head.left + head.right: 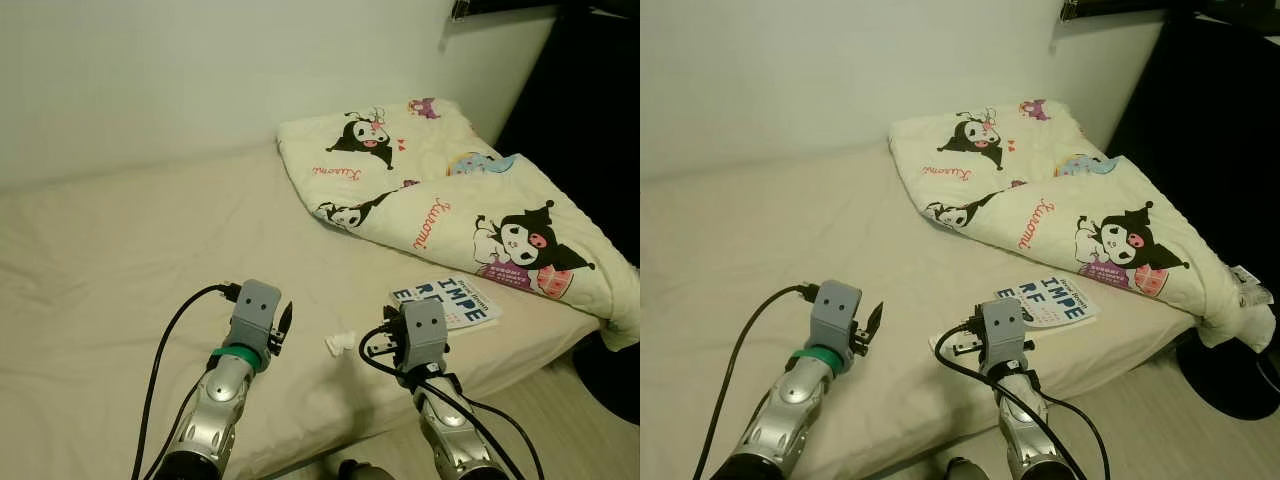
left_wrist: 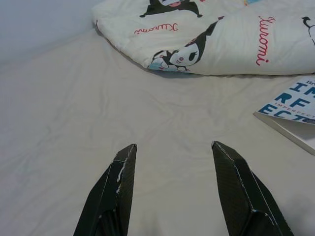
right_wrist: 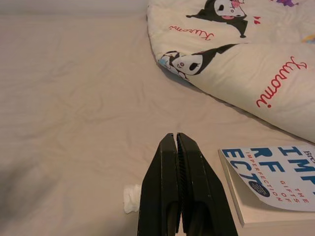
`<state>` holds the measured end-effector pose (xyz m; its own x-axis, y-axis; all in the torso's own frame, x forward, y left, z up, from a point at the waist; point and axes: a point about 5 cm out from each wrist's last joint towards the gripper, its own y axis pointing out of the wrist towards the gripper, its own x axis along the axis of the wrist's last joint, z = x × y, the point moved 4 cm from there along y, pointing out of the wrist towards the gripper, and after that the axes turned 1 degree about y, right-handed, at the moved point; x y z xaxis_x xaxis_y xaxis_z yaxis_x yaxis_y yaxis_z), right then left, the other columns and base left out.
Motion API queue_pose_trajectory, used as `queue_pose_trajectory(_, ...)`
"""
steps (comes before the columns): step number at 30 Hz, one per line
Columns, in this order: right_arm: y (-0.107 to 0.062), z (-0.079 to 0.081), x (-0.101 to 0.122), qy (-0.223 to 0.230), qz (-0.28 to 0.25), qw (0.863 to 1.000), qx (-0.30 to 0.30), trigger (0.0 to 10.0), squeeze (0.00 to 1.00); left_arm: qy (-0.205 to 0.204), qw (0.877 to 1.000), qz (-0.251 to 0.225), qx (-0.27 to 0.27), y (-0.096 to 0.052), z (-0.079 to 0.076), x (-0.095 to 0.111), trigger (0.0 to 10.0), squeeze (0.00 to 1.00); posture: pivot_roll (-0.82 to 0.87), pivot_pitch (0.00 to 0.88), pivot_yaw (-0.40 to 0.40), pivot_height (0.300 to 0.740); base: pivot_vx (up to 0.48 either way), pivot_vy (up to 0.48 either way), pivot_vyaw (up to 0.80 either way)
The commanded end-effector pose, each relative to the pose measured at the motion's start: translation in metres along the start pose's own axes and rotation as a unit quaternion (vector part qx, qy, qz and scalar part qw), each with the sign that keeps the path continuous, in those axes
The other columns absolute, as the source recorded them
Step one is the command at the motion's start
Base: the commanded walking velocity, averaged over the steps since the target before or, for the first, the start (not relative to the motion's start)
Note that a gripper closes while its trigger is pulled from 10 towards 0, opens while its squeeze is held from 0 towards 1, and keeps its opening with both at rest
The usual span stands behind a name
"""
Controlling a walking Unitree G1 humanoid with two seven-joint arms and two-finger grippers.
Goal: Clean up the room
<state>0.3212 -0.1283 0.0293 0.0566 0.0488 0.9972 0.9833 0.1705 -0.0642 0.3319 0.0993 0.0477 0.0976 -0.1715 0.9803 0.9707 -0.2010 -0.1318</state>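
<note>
A white and blue book (image 1: 452, 302) lies near the bed's front edge, just in front of the cartoon-printed blanket (image 1: 450, 190). A small crumpled white tissue (image 1: 340, 343) rests on the beige sheet between my two arms; it also shows beside the shut fingers as the tissue (image 3: 131, 198). My left gripper (image 2: 174, 152) hovers open over bare sheet, its fingers (image 2: 116, 184) wide apart with nothing between them. My right gripper (image 3: 176, 140) is shut and empty, just left of the book (image 3: 275, 177) and above the sheet.
The bed's beige sheet (image 1: 120, 260) stretches wide to the left against a pale wall. The blanket is bunched at the far right and hangs over the bed edge. A dark doorway and a black round base (image 1: 1230, 380) stand on the floor at right.
</note>
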Motion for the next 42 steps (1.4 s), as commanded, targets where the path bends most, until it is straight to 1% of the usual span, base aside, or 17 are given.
queue_pose_trajectory(1,-0.0039,0.0003,-0.0061,0.002,0.012,1.0,0.0,10.0,0.0,-0.003,1.0,0.012,-0.006,-0.0011,-0.0029,-0.0051,10.0,0.0,-0.11,0.052,0.033,0.665,0.0,0.0,0.0)
queue_pose_trajectory(25,-0.0062,0.0023,-0.0077,0.01,0.014,1.0,0.003,10.0,0.0,0.0,1.0,0.009,-0.013,0.0005,-0.006,-0.0025,10.0,0.0,-0.11,0.059,0.04,0.66,0.0,0.0,0.0)
queue_pose_trajectory(32,-0.0068,0.0022,-0.0087,0.011,0.016,1.0,0.001,10.0,0.0,0.001,1.0,0.01,-0.014,0.0003,-0.0067,-0.0026,10.0,0.0,-0.1,0.063,0.042,0.63,0.0,0.0,0.0)
queue_pose_trajectory(42,-0.007,0.0022,-0.0079,0.015,0.014,1.0,-0.002,10.0,0.0,0.002,1.0,0.01,-0.017,-0.0001,-0.0076,-0.0026,10.0,0.0,-0.1,0.069,0.047,0.63,0.0,0.0,0.0)
